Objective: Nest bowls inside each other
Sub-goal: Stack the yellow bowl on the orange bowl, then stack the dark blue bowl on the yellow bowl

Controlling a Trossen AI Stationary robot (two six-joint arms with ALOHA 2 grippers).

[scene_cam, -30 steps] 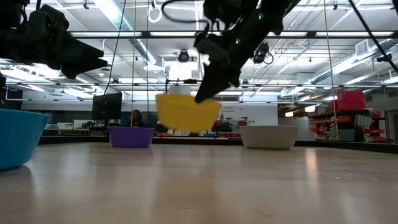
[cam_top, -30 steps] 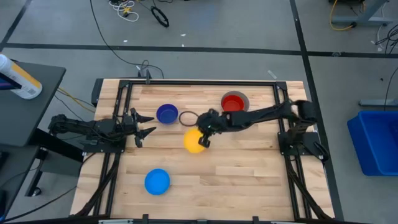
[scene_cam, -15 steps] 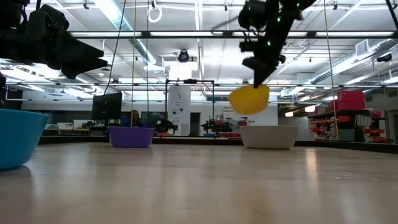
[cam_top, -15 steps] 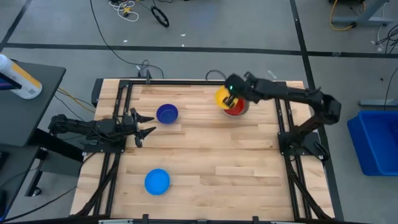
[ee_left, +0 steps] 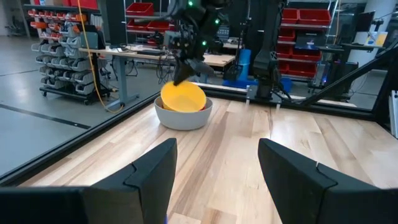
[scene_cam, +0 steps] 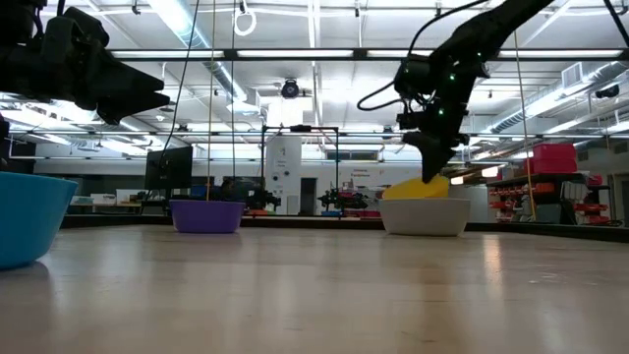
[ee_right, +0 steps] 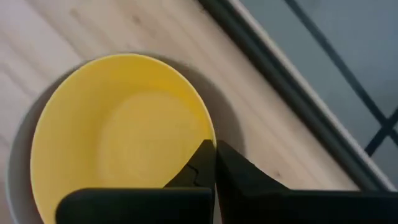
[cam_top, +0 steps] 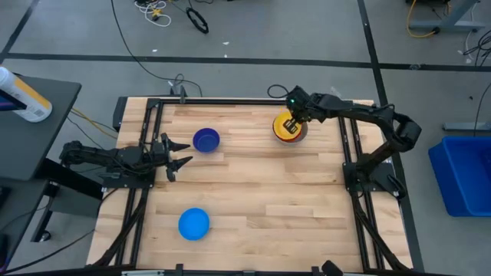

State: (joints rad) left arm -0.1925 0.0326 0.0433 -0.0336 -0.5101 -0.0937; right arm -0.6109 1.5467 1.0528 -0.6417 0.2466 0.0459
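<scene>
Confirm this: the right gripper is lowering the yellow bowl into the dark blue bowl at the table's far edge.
Wrong bowl. The right gripper holds the yellow bowl by its rim over the grey bowl, as the left wrist view shows; the dark blue bowl sits apart, empty.

One camera looks straight down on the bench (cam_top: 253,184); another sits at bench height. Both wrist cameras share the yellow bowl (ee_right: 121,134), one near, one far.

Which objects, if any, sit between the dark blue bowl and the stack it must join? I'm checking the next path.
Nothing visible does: bare wood separates the dark blue bowl from the yellow bowl held by the right tool.
</scene>
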